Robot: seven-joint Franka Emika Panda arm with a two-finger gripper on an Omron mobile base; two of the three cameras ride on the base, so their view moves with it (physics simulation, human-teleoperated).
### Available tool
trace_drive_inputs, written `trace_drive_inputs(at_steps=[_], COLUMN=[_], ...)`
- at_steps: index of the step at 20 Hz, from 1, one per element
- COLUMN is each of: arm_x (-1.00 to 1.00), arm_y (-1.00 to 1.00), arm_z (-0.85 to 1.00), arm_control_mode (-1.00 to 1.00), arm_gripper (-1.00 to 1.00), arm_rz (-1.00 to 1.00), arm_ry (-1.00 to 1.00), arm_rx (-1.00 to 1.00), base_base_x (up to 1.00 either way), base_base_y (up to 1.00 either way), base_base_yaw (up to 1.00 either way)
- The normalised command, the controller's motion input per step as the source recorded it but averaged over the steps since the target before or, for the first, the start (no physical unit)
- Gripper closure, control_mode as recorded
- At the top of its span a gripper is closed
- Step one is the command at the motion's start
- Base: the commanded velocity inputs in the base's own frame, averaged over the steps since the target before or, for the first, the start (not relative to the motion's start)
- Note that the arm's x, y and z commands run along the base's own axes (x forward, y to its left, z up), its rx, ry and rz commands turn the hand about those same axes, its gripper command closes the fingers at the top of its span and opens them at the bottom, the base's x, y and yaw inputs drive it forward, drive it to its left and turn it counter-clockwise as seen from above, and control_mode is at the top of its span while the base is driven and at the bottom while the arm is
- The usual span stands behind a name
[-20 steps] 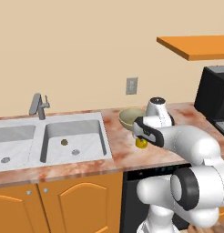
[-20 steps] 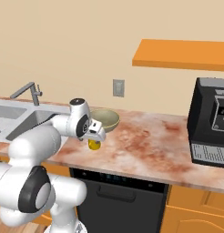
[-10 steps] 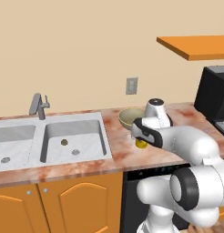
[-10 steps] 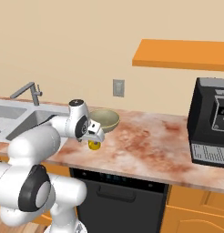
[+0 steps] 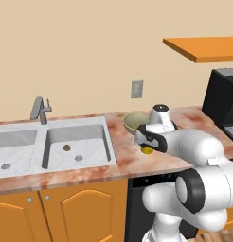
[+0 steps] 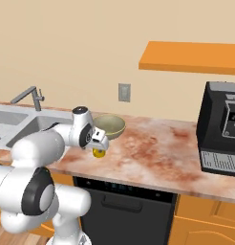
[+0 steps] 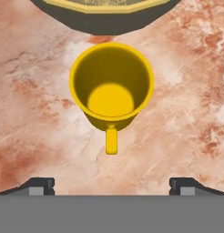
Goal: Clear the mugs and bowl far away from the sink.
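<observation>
Sweeping in from the left: the sink [image 5: 52, 142] sits at about nine o'clock on the marbled counter [image 6: 153, 153], faucet [image 5: 40, 109] behind it. Moving right, the bowl [image 5: 133, 122] rests just past the basin's edge, and right beside it, toward the front of the counter, there's the mug [image 7: 112, 88], yellow inside, standing upright, with its rim very close to the bowl's wall, though I can't say they touch.

Now the relation that matters: in the hand view the mug sits dead centre above the gripper [image 7: 112, 184], straight out at twelve o'clock, with its handle pointing back at six o'clock toward the hand. The bowl [image 7: 104, 13] lies beyond the mug at twelve.

And the claw itself: spread as wide as it goes, fingertips [image 7: 38, 185] far out at eight and four o'clock, with bare counter between them. It holds nothing and touches nothing. From the right base view the gripper [image 6: 99, 146] hangs just over the mug [image 6: 98, 152], the hand pointing down at it.

My read: lined up for a descent, with the jaws set to straddle the cup's body, and the close-by bowl is the crowding risk on the far side.
</observation>
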Motion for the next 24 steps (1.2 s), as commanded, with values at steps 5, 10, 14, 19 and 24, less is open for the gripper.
trace_drive_inputs(at_steps=[5, 10, 14, 19, 24], arm_x=[0.27, 0.22, 0.13, 0.07, 0.0], arm_y=[0.0, 0.0, -0.02, -0.05, 0.0], arm_z=[-0.14, -0.28, -0.34, -0.23, -0.04], arm_control_mode=[-1.0, -1.0, -1.0, -1.0, -1.0], arm_gripper=[-1.0, -1.0, -1.0, -1.0, -1.0], arm_rz=[0.0, 0.0, 0.0, 0.0, 0.0], arm_ry=[-0.04, -0.01, 0.0, 0.0, 0.0], arm_rx=[0.0, 0.0, 0.0, 0.0, 0.0], base_base_x=[0.0, 0.0, 0.0, 0.0, 0.0], base_base_y=[0.0, 0.0, 0.0, 0.0, 0.0], base_base_yaw=[0.0, 0.0, 0.0, 0.0, 0.0])
